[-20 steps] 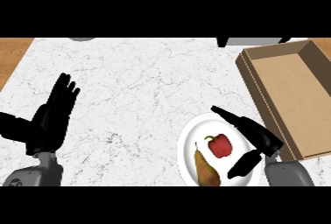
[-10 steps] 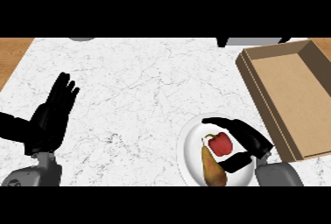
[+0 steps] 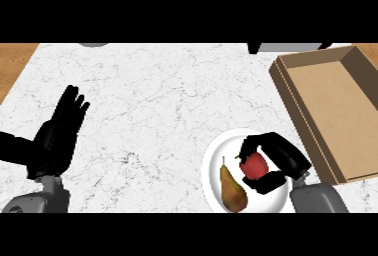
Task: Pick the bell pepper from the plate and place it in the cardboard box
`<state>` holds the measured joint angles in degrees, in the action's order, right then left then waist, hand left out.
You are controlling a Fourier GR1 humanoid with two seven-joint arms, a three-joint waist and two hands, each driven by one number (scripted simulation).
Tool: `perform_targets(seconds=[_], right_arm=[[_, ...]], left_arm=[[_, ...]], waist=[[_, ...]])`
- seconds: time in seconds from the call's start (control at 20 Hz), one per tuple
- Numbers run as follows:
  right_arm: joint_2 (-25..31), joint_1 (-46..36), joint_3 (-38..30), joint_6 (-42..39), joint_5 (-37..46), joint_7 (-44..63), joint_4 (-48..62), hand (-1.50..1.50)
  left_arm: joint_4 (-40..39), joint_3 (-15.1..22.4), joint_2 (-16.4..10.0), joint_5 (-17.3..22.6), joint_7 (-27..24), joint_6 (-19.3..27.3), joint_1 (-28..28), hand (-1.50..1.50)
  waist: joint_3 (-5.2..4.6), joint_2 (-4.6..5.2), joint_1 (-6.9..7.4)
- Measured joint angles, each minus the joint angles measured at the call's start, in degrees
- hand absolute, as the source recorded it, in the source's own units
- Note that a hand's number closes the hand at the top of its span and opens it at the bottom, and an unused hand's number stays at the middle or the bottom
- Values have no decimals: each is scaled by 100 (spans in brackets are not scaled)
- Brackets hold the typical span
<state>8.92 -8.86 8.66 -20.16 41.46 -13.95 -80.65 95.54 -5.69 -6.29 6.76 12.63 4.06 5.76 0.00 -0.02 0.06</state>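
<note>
A red bell pepper [image 3: 254,165] lies on the white plate [image 3: 214,165] near the counter's front edge. My right hand [image 3: 277,154] is curled round it, fingers over its top and right side, thumb below it. The open cardboard box [image 3: 336,107] stands to the right of the plate, its long wall close to my right hand. My left hand [image 3: 57,131] rests open at the left, fingers up, far from the plate.
A brown-green pear [image 3: 232,190] lies on the plate just left of the pepper. A grey object [image 3: 288,47] sits at the counter's back edge, above the box. Wooden floor shows beyond the counter's left edge [image 3: 15,65].
My right hand came down over the plate and its fingers curled round the bell pepper. The pepper still lies on the plate. The left hand has not moved.
</note>
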Motion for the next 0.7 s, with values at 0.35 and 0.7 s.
perform_targets(seconds=[0.35, 0.7], right_arm=[[-613, -453, 689, 776, 1322, 1739, -164, 150], [-841, -1556, 2142, 1177, 1918, 4247, -255, 150]], left_arm=[[43, 85, 54, -81, 2, 39, 11, 0], [-2, 88, 41, -65, 88, 25, 110, 0]], waist=[[-10, -19, 68], [-6, -8, 115]])
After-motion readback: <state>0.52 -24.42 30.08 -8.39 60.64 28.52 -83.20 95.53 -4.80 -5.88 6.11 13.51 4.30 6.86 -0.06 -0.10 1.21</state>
